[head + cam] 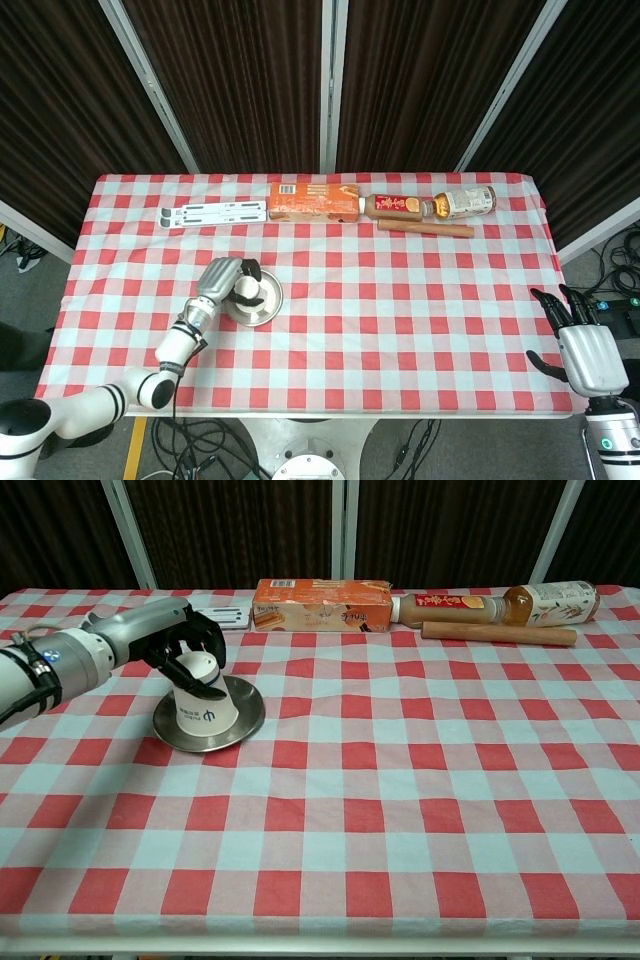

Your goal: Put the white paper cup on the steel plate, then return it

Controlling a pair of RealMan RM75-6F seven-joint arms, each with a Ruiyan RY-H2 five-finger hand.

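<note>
We see the left hand [178,640] gripping the upside-down paper cup [200,695] on the steel plate [243,712], while the right hand [583,352] hangs beside the desk [400,810] with fingers spread.

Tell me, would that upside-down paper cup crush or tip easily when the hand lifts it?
Probably light and thin-walled, so the left hand gripping the white paper cup could dent it. Standing wide mouth down on the steel plate, it looks fairly stable, though the smooth plate may let it slide.
</note>
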